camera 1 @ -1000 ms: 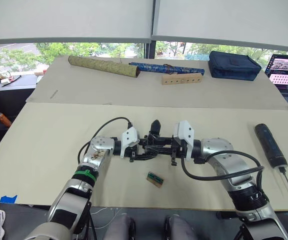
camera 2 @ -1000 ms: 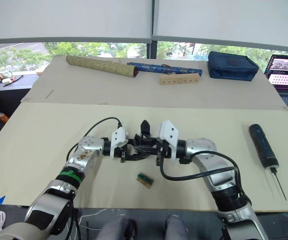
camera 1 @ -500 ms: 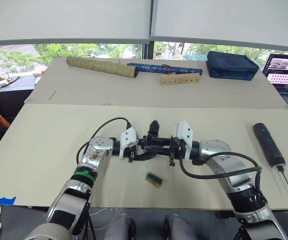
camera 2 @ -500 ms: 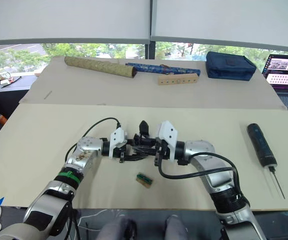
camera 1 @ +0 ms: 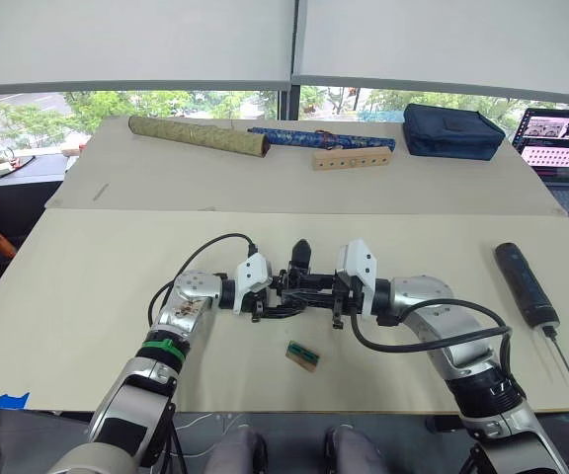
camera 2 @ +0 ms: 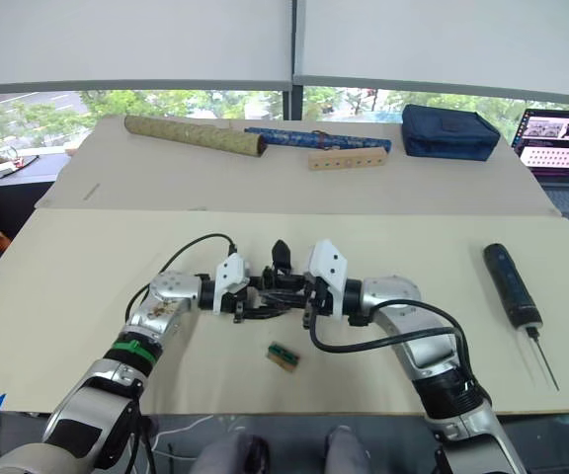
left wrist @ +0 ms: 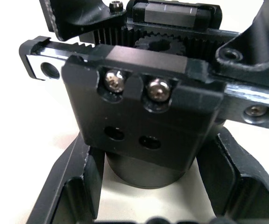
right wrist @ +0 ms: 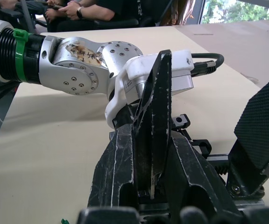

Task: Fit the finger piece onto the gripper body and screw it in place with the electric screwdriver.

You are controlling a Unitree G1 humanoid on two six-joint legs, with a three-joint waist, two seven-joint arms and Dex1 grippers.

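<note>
The gripper body [camera 1: 299, 286] is clamped by the left gripper [camera 1: 265, 296]; the finger piece [right wrist: 154, 116], pinched in the right gripper [camera 1: 336, 294], should be kept square over its mount.

A matte black mechanical gripper body [camera 1: 299, 281], a dark blue-black cylindrical electric screwdriver [camera 1: 525, 284], a blue patterned roll [camera 1: 319, 138] and an olive speckled roll [camera 1: 199, 135] on a beige table [camera 1: 97, 267].

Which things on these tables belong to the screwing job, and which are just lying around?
Job:
gripper body, held by left end effector
finger piece
electric screwdriver, lying by itself

Lying about:
green roll
blue patterned roll
wooden block
navy pouch
laptop
small green part
</note>
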